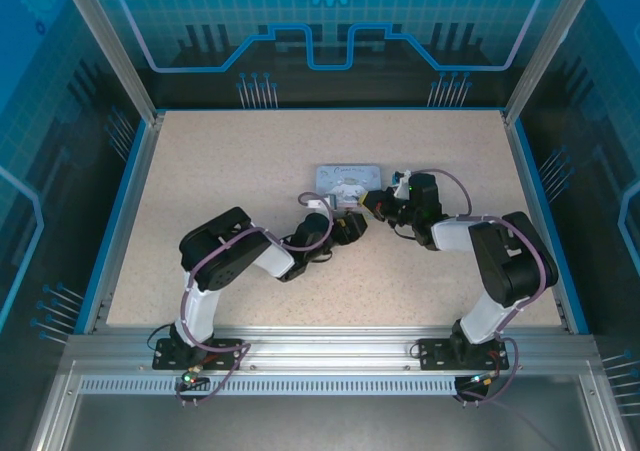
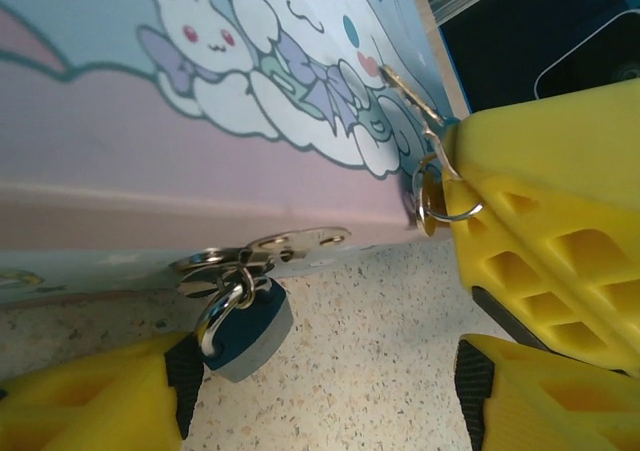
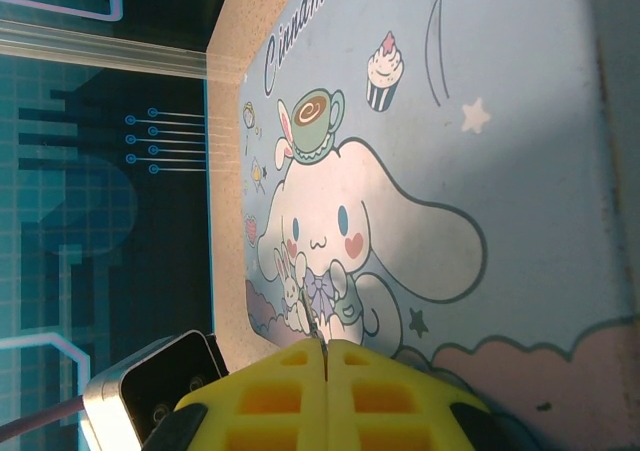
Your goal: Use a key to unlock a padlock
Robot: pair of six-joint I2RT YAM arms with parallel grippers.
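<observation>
The small dark blue padlock (image 2: 245, 326) hangs by its silver shackle from the metal hasp (image 2: 265, 249) on the front of the pale blue cartoon box (image 2: 150, 101). My left gripper (image 2: 320, 396) is open and low on the table. Its left finger (image 2: 90, 401) is right beside the padlock and its other finger (image 2: 545, 401) stands well off to the right. My right gripper (image 3: 325, 349) is shut on the key (image 3: 315, 326), whose thin blade sticks out over the box lid (image 3: 500, 121). In the left wrist view the key (image 2: 408, 89) and its ring (image 2: 440, 199) poke from the right gripper's yellow fingers (image 2: 550, 201).
The box (image 1: 347, 181) lies mid-table with both grippers, left (image 1: 352, 226) and right (image 1: 375, 203), close together at its near edge. Speckled tabletop (image 1: 230, 171) spreads around it, bounded by a blue rim and glass walls.
</observation>
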